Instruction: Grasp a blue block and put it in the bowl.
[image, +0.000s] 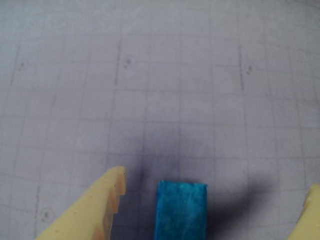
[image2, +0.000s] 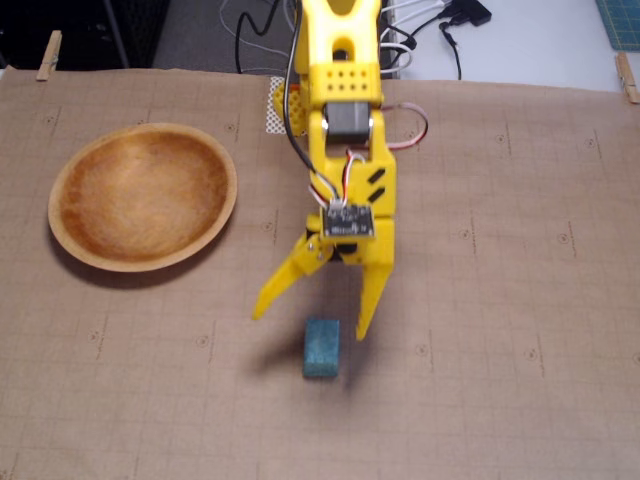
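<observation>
Fixed view, going left to right: the bowl (image2: 143, 196) is sitting on the brown gridded mat (image2: 520, 300) toward the upper left, round, shallow and holding nothing. Well to its right the yellow arm (image2: 345, 120) is reaching down from the top edge, with wires running along it. Its gripper (image2: 310, 325) is hanging with both fingers splayed apart, released and holding nothing. The blue block (image2: 321, 348) is lying flat on the mat just below the fingertips, roughly between them and nearer the right-hand one. Its long axis is running almost straight up and down the picture, one short end pointing toward the gripper and the other toward the bottom edge. It is lying well apart from the bowl, down and to the right of it.

Wrist view, again left to right: one yellow finger (image: 100, 210) is entering at the lower left, the blue block (image: 181, 210) is sitting in the gap at the bottom edge with its long axis pointing away from the camera, and the other finger (image: 311, 215) is showing at the lower right corner. Neither finger is touching the block
</observation>
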